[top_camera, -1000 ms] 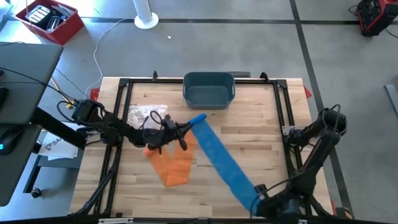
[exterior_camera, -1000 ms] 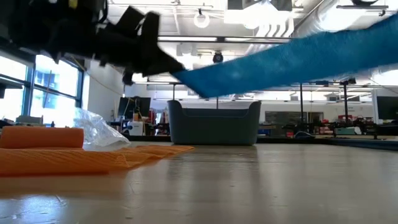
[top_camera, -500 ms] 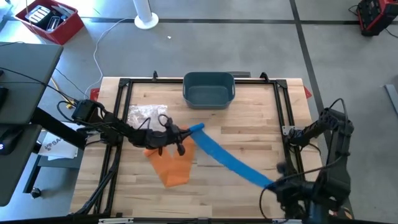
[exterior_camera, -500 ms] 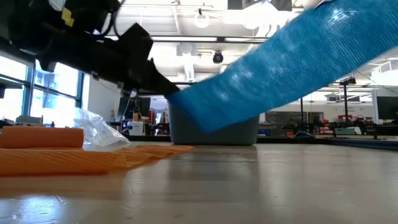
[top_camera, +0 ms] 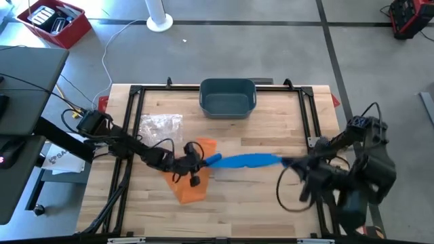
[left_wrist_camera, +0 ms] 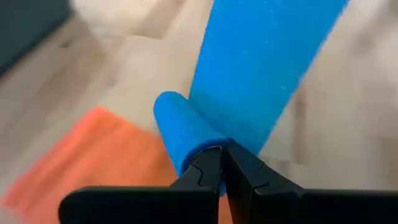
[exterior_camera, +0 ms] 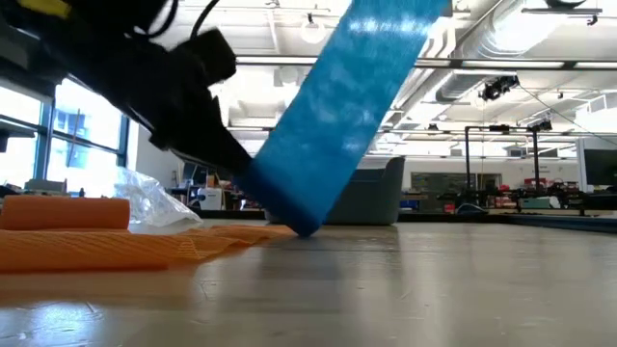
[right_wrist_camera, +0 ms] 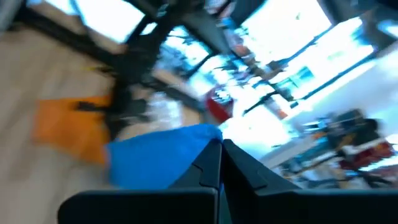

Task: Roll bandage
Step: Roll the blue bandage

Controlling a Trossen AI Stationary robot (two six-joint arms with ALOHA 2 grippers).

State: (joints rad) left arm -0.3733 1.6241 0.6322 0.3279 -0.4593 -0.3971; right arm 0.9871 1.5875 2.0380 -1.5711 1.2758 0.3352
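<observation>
The table is made of pale wood, with a black frame around its edge; near the middle of it a blue bandage is held up in the air by both arms, so that it hangs as a long strip between them. One end of the strip is pinched in the right gripper, whose two fingers are pressed shut on it, on the right side of the table; in the right wrist view the blue cloth is seen coming out from between the closed fingers. The other end is wound into a small roll, and this roll is gripped by the left gripper, whose fingers are also closed tight on it, just left of the middle. Under the left gripper an orange bandage is spread flat on the wood; in the low view one end of it is seen rolled up. A little farther back, a crumpled clear plastic wrapper is lying on the table; at the far edge a dark teal bin is standing upright.
</observation>
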